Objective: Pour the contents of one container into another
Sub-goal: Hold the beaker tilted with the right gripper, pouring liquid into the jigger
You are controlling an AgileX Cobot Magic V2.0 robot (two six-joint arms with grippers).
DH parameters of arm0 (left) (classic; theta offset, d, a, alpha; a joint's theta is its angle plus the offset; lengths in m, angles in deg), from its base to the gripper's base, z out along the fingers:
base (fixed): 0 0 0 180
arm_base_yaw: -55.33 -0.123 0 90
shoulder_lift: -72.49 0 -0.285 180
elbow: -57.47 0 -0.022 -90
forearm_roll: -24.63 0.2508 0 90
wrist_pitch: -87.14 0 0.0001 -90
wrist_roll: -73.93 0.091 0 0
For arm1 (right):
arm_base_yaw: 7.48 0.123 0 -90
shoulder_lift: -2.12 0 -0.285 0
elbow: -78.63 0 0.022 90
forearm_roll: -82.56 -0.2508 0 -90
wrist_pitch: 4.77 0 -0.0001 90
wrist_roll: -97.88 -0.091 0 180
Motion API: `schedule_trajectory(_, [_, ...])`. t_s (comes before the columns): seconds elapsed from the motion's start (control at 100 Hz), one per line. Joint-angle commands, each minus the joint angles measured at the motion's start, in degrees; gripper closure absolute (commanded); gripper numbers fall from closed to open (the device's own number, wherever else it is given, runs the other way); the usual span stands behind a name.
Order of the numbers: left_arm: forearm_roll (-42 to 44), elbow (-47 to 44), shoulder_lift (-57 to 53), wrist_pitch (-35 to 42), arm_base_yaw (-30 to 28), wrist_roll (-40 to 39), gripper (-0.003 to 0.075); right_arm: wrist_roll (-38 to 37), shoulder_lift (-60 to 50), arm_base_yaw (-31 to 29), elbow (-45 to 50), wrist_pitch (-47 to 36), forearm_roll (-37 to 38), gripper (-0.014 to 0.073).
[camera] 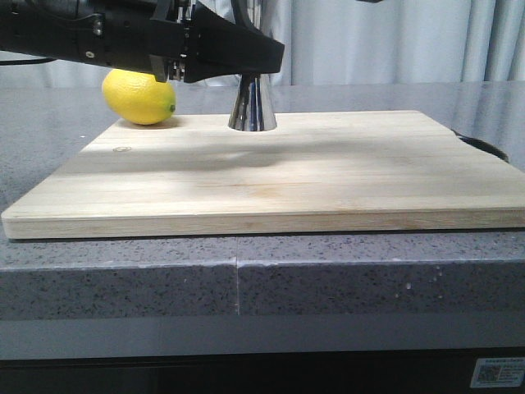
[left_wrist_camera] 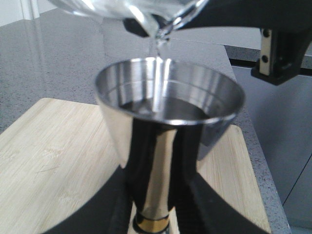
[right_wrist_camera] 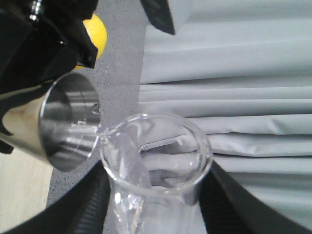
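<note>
Water falls in a thin stream from the beaker (left_wrist_camera: 131,10) into the jigger (left_wrist_camera: 168,112), and you can watch it land on the liquid already pooled in the steel cup. Your beaker is tipped well over: in the right wrist view its long axis runs away from the camera, its open mouth toward the grey curtain (right_wrist_camera: 234,73), and its pouring lip (right_wrist_camera: 105,134) hangs just over the jigger's rim. Whether lip and rim touch, you cannot tell.

Your jigger stands upright, long axis vertical, upper cone opening upward, held in the air above the wooden cutting board (camera: 271,176). In the front view only its lower cone (camera: 252,107) shows beneath the dark body of your left arm. A lemon (camera: 139,96) lies just beyond the board's far left corner, on the speckled grey countertop (camera: 49,156).

Your left gripper (left_wrist_camera: 151,214) has its fingers (left_wrist_camera: 109,204) on either side of the jigger's narrow waist, close against the gold band, pinching it. Your right gripper (right_wrist_camera: 156,209) holds the beaker the same way, black fingers (right_wrist_camera: 90,200) pressed against both sides of the glass body, spread only as wide as the glass.
</note>
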Motion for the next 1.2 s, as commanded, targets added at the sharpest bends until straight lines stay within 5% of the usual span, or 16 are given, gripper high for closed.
schedule_trajectory(0.0, [-4.0, 1.6, -3.0, -5.2, 0.6, -0.4, 0.0554, 0.4, -2.2, 0.0, -2.2, -0.5, 0.8, 0.0336])
schedule_trajectory(1.19, [-4.0, 1.6, -3.0, -5.2, 0.6, -0.4, 0.0554, 0.4, -2.2, 0.0, -2.2, -0.5, 3.6, 0.0336])
